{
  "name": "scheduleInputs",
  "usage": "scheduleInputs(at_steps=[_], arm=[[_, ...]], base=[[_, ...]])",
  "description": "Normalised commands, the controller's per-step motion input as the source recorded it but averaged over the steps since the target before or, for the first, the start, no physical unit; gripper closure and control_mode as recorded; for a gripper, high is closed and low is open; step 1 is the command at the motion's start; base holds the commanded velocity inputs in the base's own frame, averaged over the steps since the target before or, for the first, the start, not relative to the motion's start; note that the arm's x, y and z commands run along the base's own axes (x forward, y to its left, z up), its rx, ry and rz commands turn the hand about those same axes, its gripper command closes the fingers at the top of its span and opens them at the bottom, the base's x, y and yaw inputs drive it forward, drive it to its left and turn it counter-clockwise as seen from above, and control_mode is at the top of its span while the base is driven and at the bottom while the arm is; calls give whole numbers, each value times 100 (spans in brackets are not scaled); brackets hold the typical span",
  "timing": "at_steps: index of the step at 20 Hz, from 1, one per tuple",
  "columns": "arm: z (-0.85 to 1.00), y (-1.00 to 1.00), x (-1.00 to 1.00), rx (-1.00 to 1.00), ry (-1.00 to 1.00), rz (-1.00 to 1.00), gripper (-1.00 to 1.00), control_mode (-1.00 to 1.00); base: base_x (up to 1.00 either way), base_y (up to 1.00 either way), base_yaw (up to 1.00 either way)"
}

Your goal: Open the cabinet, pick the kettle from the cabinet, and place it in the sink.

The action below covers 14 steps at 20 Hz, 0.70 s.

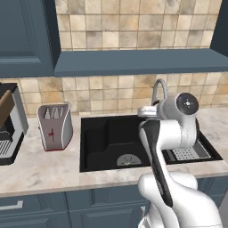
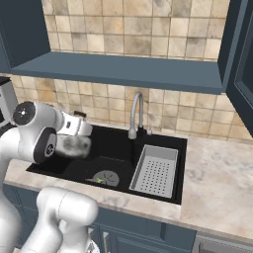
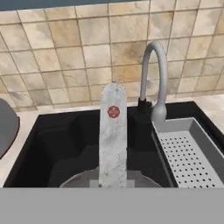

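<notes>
The silver kettle (image 2: 75, 147) hangs low over the left part of the black sink (image 2: 114, 144), above the round drain. My gripper (image 2: 81, 131) is shut on the kettle's arched handle from the front. In the hand view the handle (image 3: 113, 135) runs up the middle as a grey strip with a red dot. The kettle's round body curves below it, over the sink (image 3: 65, 144). The cabinet (image 1: 22, 38) is open: one door stands at upper left, the other door (image 2: 243, 64) swings out at the right. In the left base view my own arm hides the kettle above the sink (image 1: 98, 138).
A silver gooseneck tap (image 2: 137, 111) stands behind the basin. A grey strainer tray (image 2: 155, 170) fills the sink's right part. A silver toaster (image 1: 54, 126) and a coffee machine (image 1: 9, 127) stand on the counter to the left. Blue drawers run below the counter edge.
</notes>
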Motion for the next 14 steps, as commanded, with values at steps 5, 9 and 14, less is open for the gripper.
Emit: scheduleInputs(at_steps=[5, 9, 14], arm=[[-11, 47, 19, 5, 0, -24, 100, -100], [-18, 35, 27, 11, 4, -19, 100, -100], [-20, 32, 33, 14, 0, -23, 100, -100]], base=[[0, 0, 0], [0, 0, 0], [0, 0, 0]])
